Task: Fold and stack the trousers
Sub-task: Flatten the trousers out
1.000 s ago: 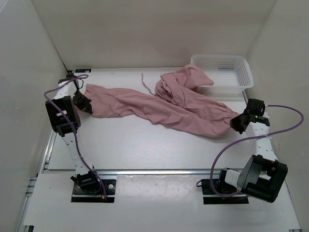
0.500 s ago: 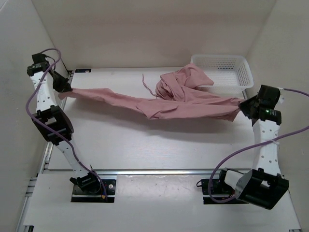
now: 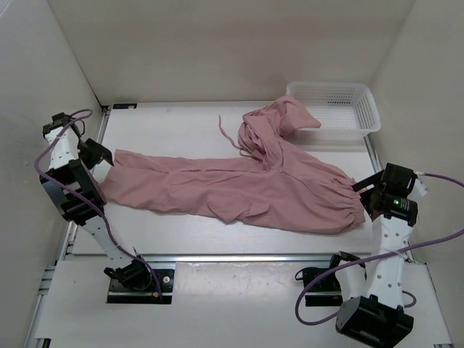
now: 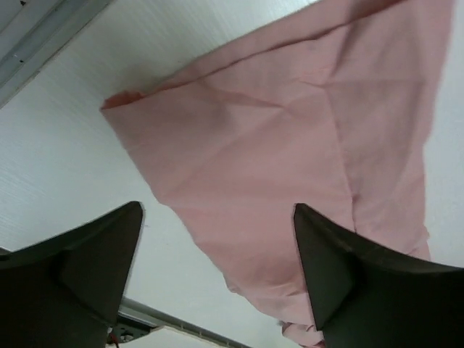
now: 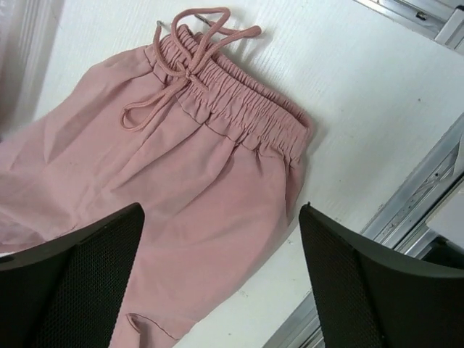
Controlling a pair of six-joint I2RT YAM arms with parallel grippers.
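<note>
1. My left claw (image 3: 101, 154) is spread wide and pinches nothing. It hangs at the end of the trousers (image 3: 239, 192) farthest from the basket (image 3: 366, 90). In my wrist view the leg cuff (image 4: 127, 101) lies flat on the surface (image 3: 181, 232) beneath it.
2. My right claw (image 3: 365, 194) is spread just as wide and is also empty. It sits on my side of the basket, just beside the gathered waistband (image 5: 239, 109), and the drawstring (image 5: 192, 43) is tied in a bow at the waistband.
3. The trousers lie on the surface on my side of the basket. They run from the waistband, which is near the basket, out to the cuff, which is well away from it.
4. One leg is drawn out long and fairly flat, with soft creases along it.
5. The second leg (image 3: 279, 119) is heaped in a bunch against the corner of the basket nearest my left arm. A tip of it lies on or over the rim, and I cannot tell which.
6. As I judge it, the work is early: the spreading is about half done, and no fold shows anywhere.
7. What is left is to pull the bunched leg away from the basket, lay it along the flat leg, fold the length over, and then stack the bundle.
</note>
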